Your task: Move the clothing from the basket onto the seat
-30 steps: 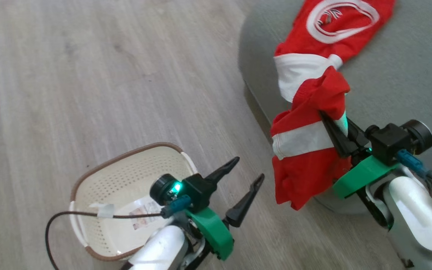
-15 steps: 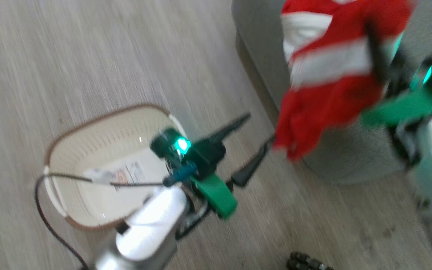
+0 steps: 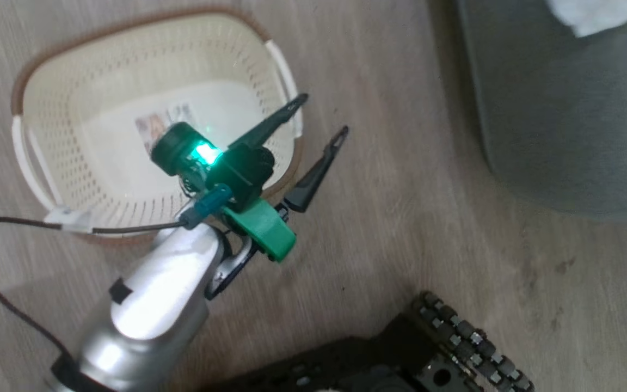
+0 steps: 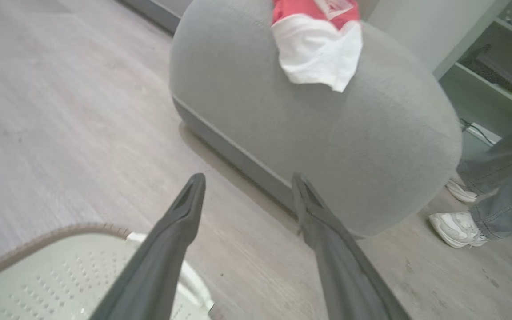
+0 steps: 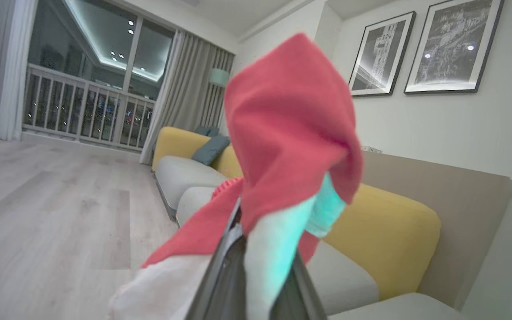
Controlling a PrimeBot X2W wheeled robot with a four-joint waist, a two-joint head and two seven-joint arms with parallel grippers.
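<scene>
Basket (image 3: 101, 60): held nothing.
Seat (image 4: 371, 133): carried one garment (image 4: 316, 58).
Right end effector (image 5: 260, 266): clamped on last clothing (image 5: 287, 129), unplaced.
Left end effector (image 3: 323, 114): spread, empty.

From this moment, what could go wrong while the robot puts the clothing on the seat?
1. The red garment drapes over the right gripper, which is shut on it; on opening, the cloth may cling instead of dropping.
2. The other garment lies on the rounded seat; a tug could slide it off.
3. A person's shoes stand beside the seat, so a wide swing looks risky.
</scene>
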